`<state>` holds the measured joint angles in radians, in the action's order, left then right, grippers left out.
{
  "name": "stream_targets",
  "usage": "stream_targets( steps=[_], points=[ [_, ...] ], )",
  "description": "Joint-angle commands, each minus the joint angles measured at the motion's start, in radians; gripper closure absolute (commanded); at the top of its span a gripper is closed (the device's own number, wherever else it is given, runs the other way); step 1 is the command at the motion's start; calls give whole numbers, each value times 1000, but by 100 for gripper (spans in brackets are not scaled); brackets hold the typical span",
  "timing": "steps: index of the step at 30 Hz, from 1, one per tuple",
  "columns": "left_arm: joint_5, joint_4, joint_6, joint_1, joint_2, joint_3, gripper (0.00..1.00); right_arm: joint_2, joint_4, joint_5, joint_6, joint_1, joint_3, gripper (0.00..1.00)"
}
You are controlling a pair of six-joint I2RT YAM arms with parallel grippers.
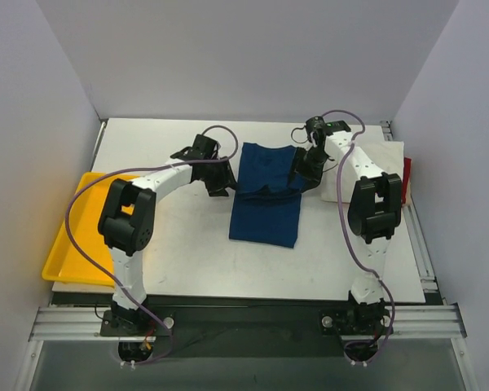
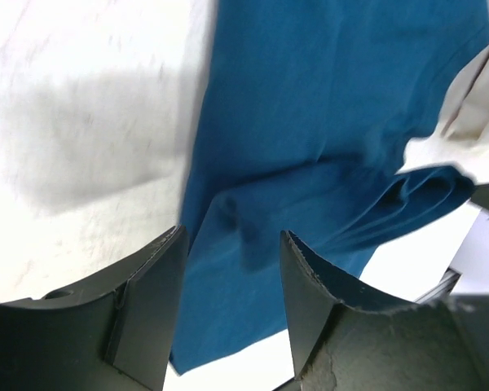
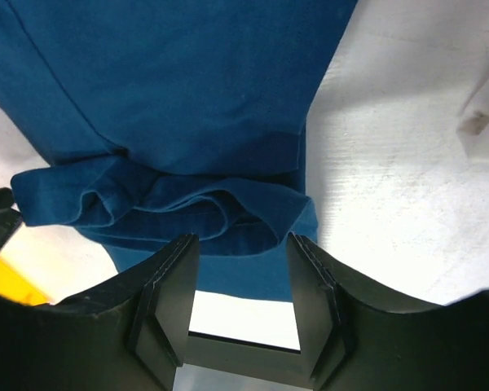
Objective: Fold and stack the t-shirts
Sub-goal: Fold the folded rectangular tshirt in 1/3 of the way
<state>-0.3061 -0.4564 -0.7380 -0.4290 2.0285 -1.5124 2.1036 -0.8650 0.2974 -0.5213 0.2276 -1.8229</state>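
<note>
The navy blue t-shirt (image 1: 265, 195) lies in the middle of the table, folded into a long strip with a bunched cross fold near its far half. My left gripper (image 1: 221, 176) is open at its left edge, and in the left wrist view (image 2: 232, 273) the blue cloth (image 2: 326, 98) lies below and between the jaws. My right gripper (image 1: 306, 167) is open at the shirt's right edge; in the right wrist view (image 3: 243, 277) the bunched fold (image 3: 171, 208) sits just ahead of the jaws. The cream-white t-shirt (image 1: 375, 163) lies at the right, with the red one (image 1: 406, 181) showing at its right side.
A yellow plastic tray (image 1: 69, 244) sits at the table's left edge, partly under the left arm. Grey walls close in the back and both sides. The right arm reaches over the cream shirt.
</note>
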Motion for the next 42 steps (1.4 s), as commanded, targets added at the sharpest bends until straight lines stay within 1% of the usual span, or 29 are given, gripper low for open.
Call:
stream_targets(
  steps=[1, 5, 6, 10, 14, 18, 23, 25, 26, 30, 33, 37, 42],
  points=[
    [10, 59, 45, -7, -102, 64, 41, -88, -49, 0, 17, 39, -7, 52],
    [4, 61, 68, -17, -157, 168, 41, -126, -51, 9, 7, 87, 8, 52],
    [-1, 67, 68, -20, -166, 216, 41, -131, -49, 20, 1, 105, 16, 52],
    [-37, 129, 66, -31, -206, 322, 41, -125, -49, 39, -9, 148, 34, 52],
    [-71, 163, 68, -45, -223, 360, 40, -93, -49, 68, -11, 187, 40, 52],
    [-151, 209, 55, -57, -189, 380, 40, -62, -49, 98, -11, 211, 50, 52],
    [-139, 157, 83, -73, -154, 373, 41, -19, -48, 112, 4, 236, 80, 52],
    [-136, 128, 95, -73, -142, 367, 45, 13, -46, 109, 9, 237, 73, 52],
    [-134, 122, 95, -73, -130, 363, 50, 35, -46, 97, 10, 236, 57, 52],
    [-126, 75, 114, -73, -97, 347, 57, 90, -46, 54, 7, 228, 11, 52],
    [-119, 42, 124, -74, -85, 333, 57, 130, -45, 11, -12, 207, -58, 52],
    [-111, 25, 132, -80, -93, 337, 57, 179, -34, -53, -46, 144, -165, 52],
    [-103, 18, 140, -80, -108, 343, 57, 237, -12, -44, -98, 84, -328, 52]
  ],
)
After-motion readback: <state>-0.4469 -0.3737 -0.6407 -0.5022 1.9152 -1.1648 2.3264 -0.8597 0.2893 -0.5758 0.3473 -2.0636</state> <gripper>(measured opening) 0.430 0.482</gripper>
